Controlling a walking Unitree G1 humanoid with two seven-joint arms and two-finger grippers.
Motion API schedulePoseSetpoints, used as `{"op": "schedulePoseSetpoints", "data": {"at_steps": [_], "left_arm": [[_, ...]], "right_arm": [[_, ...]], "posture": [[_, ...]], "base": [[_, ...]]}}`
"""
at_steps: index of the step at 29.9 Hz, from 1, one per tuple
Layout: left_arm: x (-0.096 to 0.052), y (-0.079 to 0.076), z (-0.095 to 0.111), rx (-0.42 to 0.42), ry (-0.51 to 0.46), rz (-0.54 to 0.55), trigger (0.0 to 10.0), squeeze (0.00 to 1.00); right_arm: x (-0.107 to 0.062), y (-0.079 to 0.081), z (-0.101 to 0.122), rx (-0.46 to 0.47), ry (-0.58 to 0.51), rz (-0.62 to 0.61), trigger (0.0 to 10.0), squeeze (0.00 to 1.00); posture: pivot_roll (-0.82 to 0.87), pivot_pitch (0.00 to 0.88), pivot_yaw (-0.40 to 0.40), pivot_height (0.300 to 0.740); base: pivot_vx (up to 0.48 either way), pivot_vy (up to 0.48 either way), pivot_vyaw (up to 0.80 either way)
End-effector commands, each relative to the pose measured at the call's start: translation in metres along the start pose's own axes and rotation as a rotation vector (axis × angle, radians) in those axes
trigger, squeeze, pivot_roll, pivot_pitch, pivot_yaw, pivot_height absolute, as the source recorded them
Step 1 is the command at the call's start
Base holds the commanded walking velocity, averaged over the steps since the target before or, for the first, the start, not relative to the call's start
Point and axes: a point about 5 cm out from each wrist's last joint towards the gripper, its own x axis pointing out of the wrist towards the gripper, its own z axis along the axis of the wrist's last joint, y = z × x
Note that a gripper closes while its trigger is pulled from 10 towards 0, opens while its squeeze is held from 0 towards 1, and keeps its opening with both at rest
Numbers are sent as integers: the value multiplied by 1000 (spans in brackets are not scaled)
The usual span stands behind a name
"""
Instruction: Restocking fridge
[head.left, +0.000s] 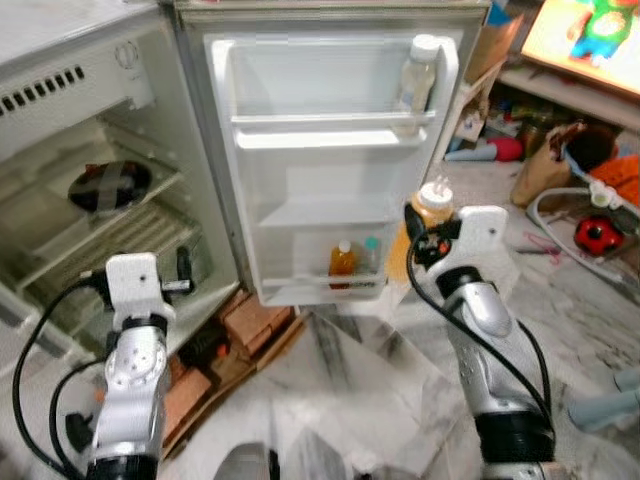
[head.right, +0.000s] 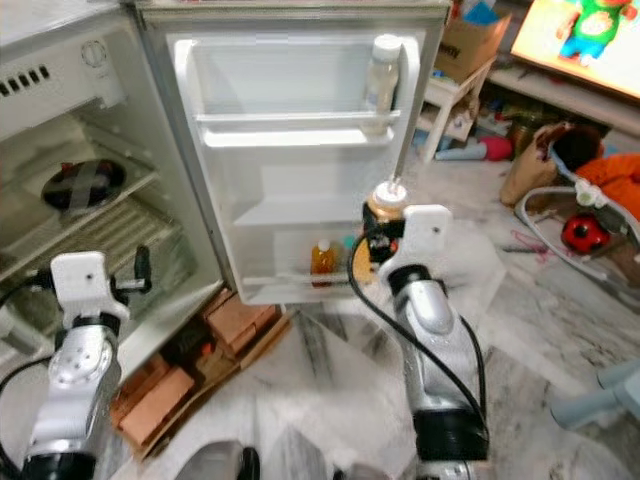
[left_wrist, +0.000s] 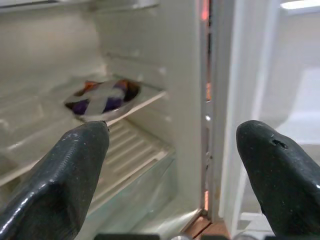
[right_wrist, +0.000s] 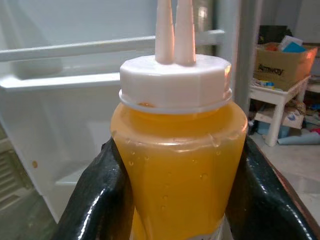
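**Carrying the yellow bottle to the fridge door shelf**

In the left eye view, the right gripper (head.left: 420, 243) holds a yellow sauce bottle (head.left: 431, 207) upright, just in front of the open fridge door (head.left: 330, 150). The lower door shelf (head.left: 320, 283) already has an orange bottle (head.left: 342, 260) and a smaller bottle with a teal cap (head.left: 371, 252) beside it. The upper door shelf (head.left: 330, 120) has one pale bottle (head.left: 418, 75) at its far end. I judge the lower shelf is the nearer goal, so the bottle should go up over the shelf rail and then down in the free space, not against the standing bottles.

In the right eye view, the left gripper (head.right: 140, 270) hangs near the fridge interior, beside the wire shelves (head.right: 110, 230), where a foil-covered dish (head.right: 80, 185) lies. It carries nothing.

In the left wrist view, the two black fingers (left_wrist: 65, 175) stand wide apart with nothing between them, pointing to the dish and the inner fridge wall.

In the right wrist view, the fingers (right_wrist: 95, 195) press on both sides of the yellow bottle, high on its body, and the white twin-spout cap (right_wrist: 175, 80) stands above them. The grip looks firm. To do the step well, the bottle must stay vertical, and release should come only when its base rests on the shelf.
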Motion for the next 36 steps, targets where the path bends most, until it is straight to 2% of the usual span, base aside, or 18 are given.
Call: {"op": "schedulePoseSetpoints", "data": {"at_steps": [1, 13, 19, 25, 30, 36], "left_arm": [[0, -1, 2, 8, -5, -12, 10000, 0], [1, 1, 4, 10, -3, -17, 10000, 0], [0, -1, 12, 4, -46, -65, 10000, 0], [0, -2, 11, -11, -31, -86, 10000, 0], [0, -2, 11, -23, -32, -91, 10000, 0], [-1, -4, 11, -34, -31, -97, 10000, 0]], "right_arm": [[-1, -2, 0, 9, 2, -15, 10000, 0], [-1, -1, -1, 7, 4, -26, 10000, 0], [-2, 0, 0, -1, -4, -17, 10000, 0], [-2, 3, 0, -8, -7, -5, 10000, 0], [-1, 2, 0, -4, -7, -11, 10000, 0], [0, 1, 2, -11, -8, -6, 10000, 0]], "posture": [[-18, 2, -12, 740], [-13, 20, -7, 740], [-8, 29, 0, 740], [-6, 32, 2, 740], [-7, 35, -1, 740], [-10, 34, -6, 740]], "base": [[0, 409, 0], [0, 363, 0], [0, 0, 0], [0, 0, 515], [0, 0, 0], [261, 0, 0]]}}
